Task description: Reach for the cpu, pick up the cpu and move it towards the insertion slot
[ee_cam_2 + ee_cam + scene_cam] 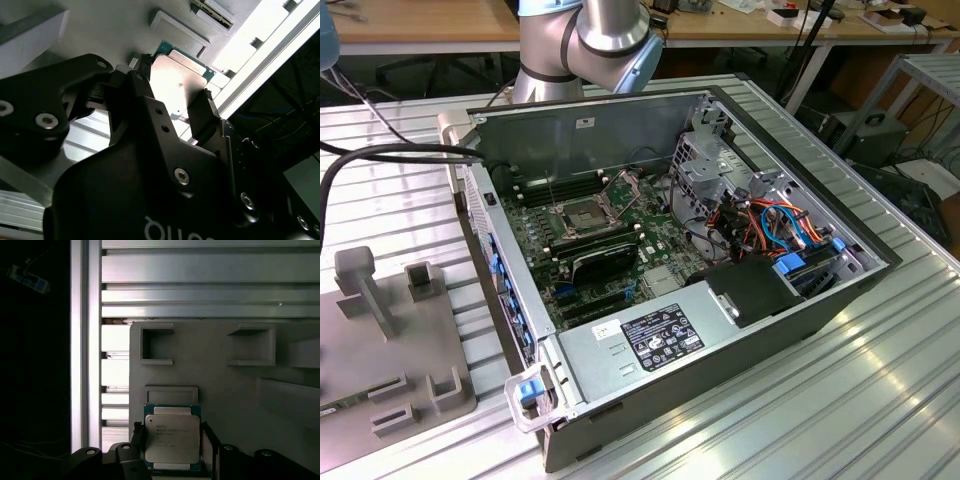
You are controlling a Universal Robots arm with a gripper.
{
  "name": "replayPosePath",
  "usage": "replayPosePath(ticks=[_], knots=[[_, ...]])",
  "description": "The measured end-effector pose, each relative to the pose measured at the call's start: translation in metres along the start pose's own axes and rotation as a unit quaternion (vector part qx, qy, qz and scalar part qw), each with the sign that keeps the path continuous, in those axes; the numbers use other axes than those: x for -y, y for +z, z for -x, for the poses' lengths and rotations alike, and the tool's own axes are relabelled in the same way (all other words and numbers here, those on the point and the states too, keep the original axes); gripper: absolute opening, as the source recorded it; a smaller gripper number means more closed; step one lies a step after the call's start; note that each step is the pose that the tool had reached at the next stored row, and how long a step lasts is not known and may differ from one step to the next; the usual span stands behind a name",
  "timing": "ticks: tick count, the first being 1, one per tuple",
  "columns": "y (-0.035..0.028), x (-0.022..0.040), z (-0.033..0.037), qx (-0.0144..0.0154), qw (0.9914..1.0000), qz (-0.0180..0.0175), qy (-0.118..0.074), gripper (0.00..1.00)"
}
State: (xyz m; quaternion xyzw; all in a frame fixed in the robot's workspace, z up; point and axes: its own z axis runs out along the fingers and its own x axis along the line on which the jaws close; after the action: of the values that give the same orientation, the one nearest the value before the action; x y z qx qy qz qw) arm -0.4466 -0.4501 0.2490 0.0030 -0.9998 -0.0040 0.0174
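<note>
Holding the cpu (pixel 172 440) with the gripper (pixel 175 79), jaws standing either side of the chip, close against its edges; clenched, not slack. Is held above the grey tray (pixel 225 385), just beside a raised block (pixel 171 394), outside the open case (pixel 650 375) holding the slot (pixel 578 215). Could well tilt or slip free if pinched off-centre on such thin edges. Might also catch on the block if moved askew.
</note>
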Motion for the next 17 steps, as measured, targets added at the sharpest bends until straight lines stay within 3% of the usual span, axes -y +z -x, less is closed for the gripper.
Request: replayPosePath(ticks=[17], knots=[[-0.0105, -0.0001, -0.0003, 0.0, 1.0, 0.0, 0.0, 0.54]])
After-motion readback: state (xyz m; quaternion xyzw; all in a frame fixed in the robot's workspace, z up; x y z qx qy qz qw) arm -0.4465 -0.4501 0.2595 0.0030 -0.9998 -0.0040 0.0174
